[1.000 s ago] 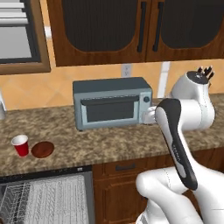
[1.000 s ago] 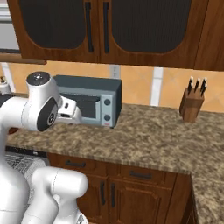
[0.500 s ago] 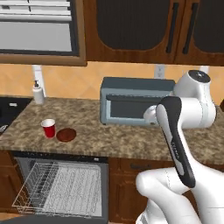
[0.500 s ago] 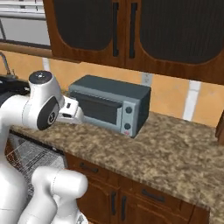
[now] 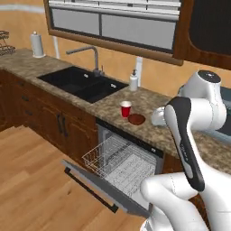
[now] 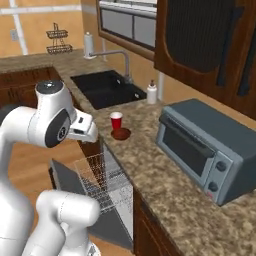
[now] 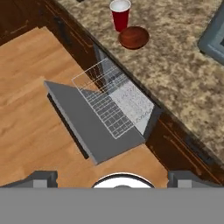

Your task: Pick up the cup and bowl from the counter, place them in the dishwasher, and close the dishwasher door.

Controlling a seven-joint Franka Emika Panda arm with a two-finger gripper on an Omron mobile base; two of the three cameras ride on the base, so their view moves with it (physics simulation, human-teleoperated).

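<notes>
Gripper [image 7: 112,177] of the white arm hangs high above the wooden floor [image 7: 30,131], its two dark fingertips [image 7: 43,178] spread wide apart with nothing between them, well apart from every task item. Below and ahead of it lies the flat grey drop-down dishwasher door [image 7: 89,124], folded only partly down, its long dark bar handle [image 5: 90,189] along the outer edge. Over the door, the white wire dish rack [image 5: 118,163] stands pulled out of the under-counter dishwasher [image 5: 135,149]. Farther away, on the brown speckled granite counter [image 6: 170,185] just above the dishwasher, the small red tapered party cup [image 5: 126,108] with its white rim stands upright. The shallow round reddish-brown bowl [image 5: 136,119] sits just beside it, on its right in the left base view; whether they touch I cannot tell. Behind the cup is a white soap bottle [image 5: 133,81], and to the left a black sink [image 5: 81,83] with a grey faucet [image 5: 88,56]. To the right along the counter rests a grey toaster oven [image 6: 210,147].
</notes>
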